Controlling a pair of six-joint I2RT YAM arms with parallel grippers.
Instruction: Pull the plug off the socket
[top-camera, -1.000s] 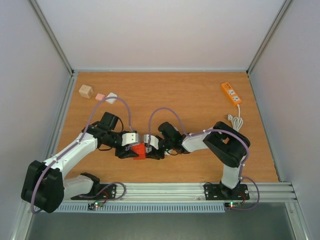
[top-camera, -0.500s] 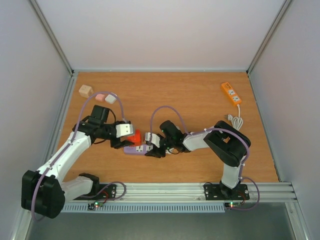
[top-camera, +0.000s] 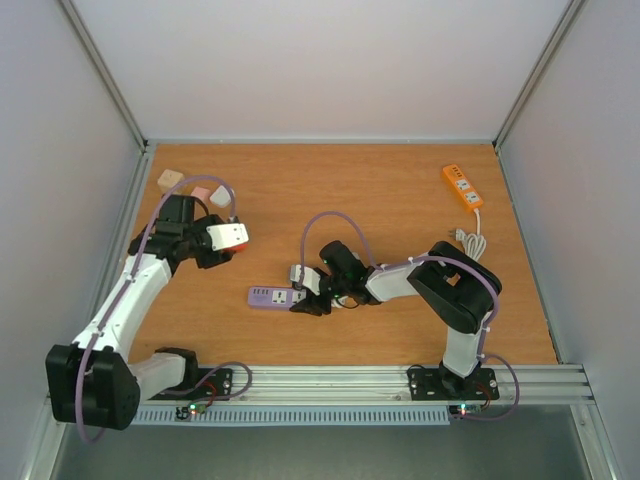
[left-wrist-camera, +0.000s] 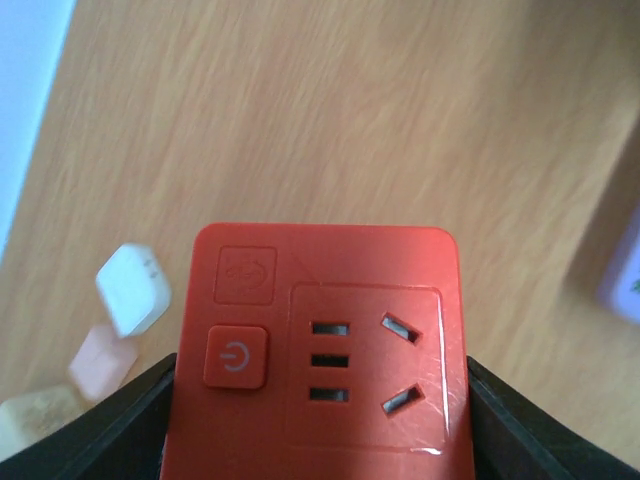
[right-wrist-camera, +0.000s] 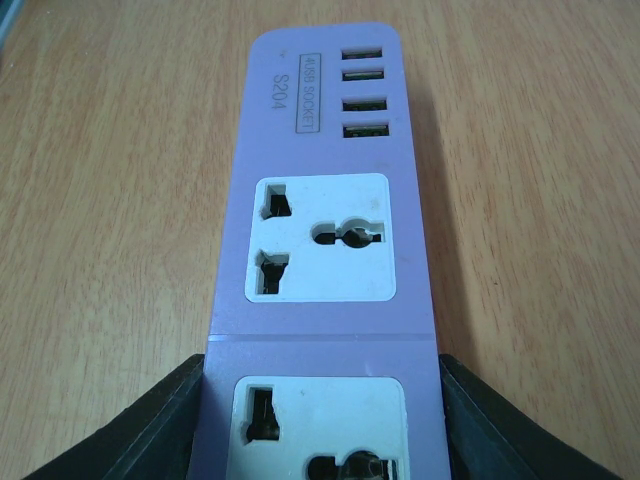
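The plug (left-wrist-camera: 320, 350) is seen as a red, square adapter block with rounded corners. Its face carries a power button, an embossed logo square and a panel of three straight and two slanted slots. It is clamped by its sides in the left pincer (left-wrist-camera: 320, 440), held above the table (top-camera: 400, 200) and well apart from the socket (right-wrist-camera: 322, 200). The socket is a lilac power strip marked "4USB SOCKET S204", with four USB ports and white universal outlets. It is laid flat and gripped at one end by the right pincer (right-wrist-camera: 322, 430).

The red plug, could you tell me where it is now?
In the top view the red plug sits left of centre in the left gripper, apart from the purple socket strip.
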